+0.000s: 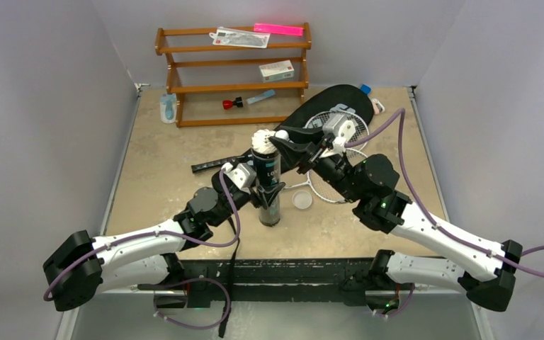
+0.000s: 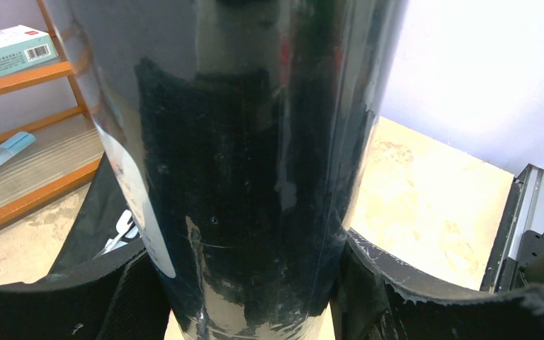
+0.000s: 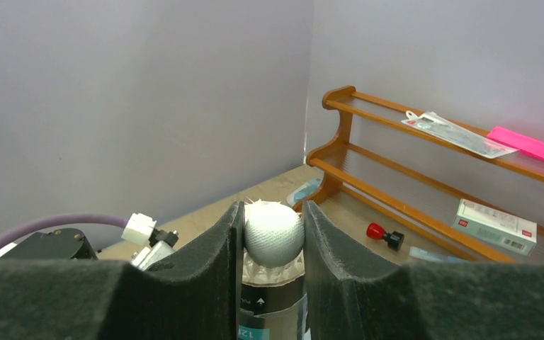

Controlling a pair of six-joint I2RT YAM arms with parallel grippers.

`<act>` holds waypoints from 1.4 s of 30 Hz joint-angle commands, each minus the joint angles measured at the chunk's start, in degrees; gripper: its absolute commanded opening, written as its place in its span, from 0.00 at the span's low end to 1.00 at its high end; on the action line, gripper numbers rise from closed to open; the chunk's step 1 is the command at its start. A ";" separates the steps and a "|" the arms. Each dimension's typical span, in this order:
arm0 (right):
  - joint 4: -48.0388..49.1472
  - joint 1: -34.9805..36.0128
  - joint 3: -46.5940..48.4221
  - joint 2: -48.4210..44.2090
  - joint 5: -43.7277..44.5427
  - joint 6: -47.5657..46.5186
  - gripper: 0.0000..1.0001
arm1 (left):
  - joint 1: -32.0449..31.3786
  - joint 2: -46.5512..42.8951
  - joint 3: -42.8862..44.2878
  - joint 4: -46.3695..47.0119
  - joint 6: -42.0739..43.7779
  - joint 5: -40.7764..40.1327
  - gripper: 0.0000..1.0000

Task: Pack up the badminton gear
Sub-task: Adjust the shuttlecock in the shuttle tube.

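The dark tube (image 1: 268,205) stands upright near the table's middle. My left gripper (image 1: 263,188) is shut on its body; in the left wrist view the tube (image 2: 241,142) fills the frame between the two black fingers (image 2: 78,297). My right gripper (image 1: 281,137) is shut on the white round head of a shuttlecock (image 3: 274,232), whose feathers sit down in the tube's open top (image 3: 273,308). Behind the right arm one silver-framed racket lies partly on the long black bag (image 1: 333,99), the other on the table beside it.
A brown wooden rack (image 1: 234,71) stands at the back with a white box (image 1: 276,69), a pink strip (image 1: 278,29) and a red-capped item (image 1: 232,103). A small round clear lid (image 1: 302,200) lies just right of the tube. Grey walls close in both sides.
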 commanded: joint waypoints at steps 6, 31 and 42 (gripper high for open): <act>-7.24 0.04 4.63 -2.74 -4.31 -0.79 0.06 | 0.12 0.32 0.41 -0.57 0.01 -0.41 0.55; -28.42 0.02 17.75 0.19 0.96 3.34 0.00 | -1.82 1.46 1.33 -1.77 2.42 -0.28 0.55; -35.10 0.01 21.66 2.15 -0.97 3.87 0.00 | -1.90 0.74 0.90 -2.07 2.22 0.06 0.55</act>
